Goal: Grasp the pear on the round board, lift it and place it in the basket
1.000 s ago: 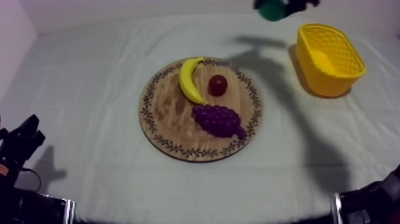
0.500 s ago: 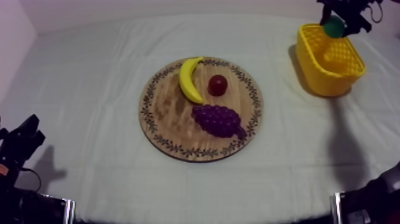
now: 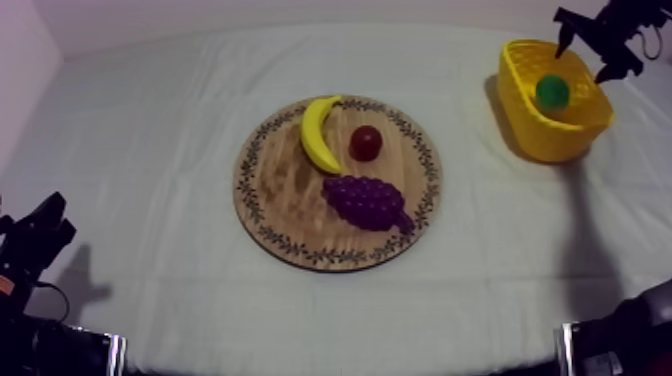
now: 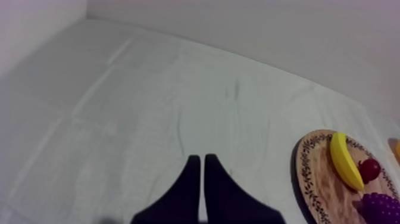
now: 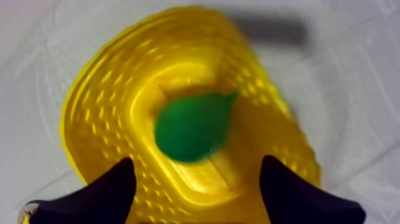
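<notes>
The green pear (image 3: 552, 91) lies inside the yellow basket (image 3: 530, 118) at the far right of the table. My right gripper (image 3: 598, 42) hovers above the basket's back right, open, with nothing between its fingers. From the right wrist, the pear (image 5: 191, 126) rests on the basket floor (image 5: 113, 119), and the gripper (image 5: 196, 184) has its fingers (image 5: 107, 190) spread wide on either side. The round wooden board (image 3: 275, 195) sits mid-table. My left gripper (image 3: 40, 235) rests low at the left, and its fingers (image 4: 190, 190) lie together as a narrow wedge.
On the board lie a banana (image 3: 317, 132), a small red fruit (image 3: 365, 143) and a bunch of grapes (image 3: 368, 201). The left wrist view catches the board's edge (image 4: 305, 173) with the banana (image 4: 345, 161) on it. Bare cloth surrounds the board.
My right gripper carried the pear rightward to over the basket, then opened. The pear dropped into the basket. The left arm stayed still.
</notes>
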You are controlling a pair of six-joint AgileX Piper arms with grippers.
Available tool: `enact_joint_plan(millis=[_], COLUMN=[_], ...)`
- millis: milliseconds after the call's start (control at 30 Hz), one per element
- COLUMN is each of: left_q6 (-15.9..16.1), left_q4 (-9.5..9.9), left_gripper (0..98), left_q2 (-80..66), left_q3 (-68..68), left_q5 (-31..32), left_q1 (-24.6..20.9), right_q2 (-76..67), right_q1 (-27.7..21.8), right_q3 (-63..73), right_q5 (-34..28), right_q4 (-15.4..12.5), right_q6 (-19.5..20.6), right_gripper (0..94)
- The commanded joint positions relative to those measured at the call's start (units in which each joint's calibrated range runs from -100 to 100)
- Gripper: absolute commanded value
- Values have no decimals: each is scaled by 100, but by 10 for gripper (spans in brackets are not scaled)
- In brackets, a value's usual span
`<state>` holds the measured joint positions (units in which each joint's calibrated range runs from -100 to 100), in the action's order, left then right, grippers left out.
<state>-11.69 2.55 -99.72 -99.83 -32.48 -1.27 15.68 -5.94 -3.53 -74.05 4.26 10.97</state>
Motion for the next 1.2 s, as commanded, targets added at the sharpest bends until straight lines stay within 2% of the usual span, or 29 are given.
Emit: enact_joint_plan(millis=[0, 200, 300, 400, 600, 833, 933, 1167], left_q6=[0, 0, 0, 0, 0, 0, 0, 0], left_q4=[1, 1, 1, 1, 1, 1, 1, 1], left_gripper=[1, 1, 1, 1, 1, 1, 1, 1], left_q2=[-2, -2, -2, -2, -2, -2, -2, -2], left_q3=[5, 5, 5, 5, 5, 5, 5, 5], left_q5=[-1, -1, -1, -1, -1, -1, -1, -1], left_q1=[0, 0, 0, 0, 0, 0, 0, 0], right_q2=[-572, -2470, -3696, -4726, -6683, -8581, -9057, -9784], right_q1=[-10, -32, -80, -187, -392, -100, -18, 0], right_q3=[-441, -1831, -2593, -3089, -4190, -5888, -6589, -8224], right_q5=[218, 818, 1055, 991, 1246, 1768, 2144, 3304], right_q4=[-7, -37, -218, -419, -731, -660, -644, -809], right_q6=[0, -180, -426, -658, -1106, -1219, -1231, -1473], right_gripper=[629, 582, 547, 505, 346, 125, 78, 16])
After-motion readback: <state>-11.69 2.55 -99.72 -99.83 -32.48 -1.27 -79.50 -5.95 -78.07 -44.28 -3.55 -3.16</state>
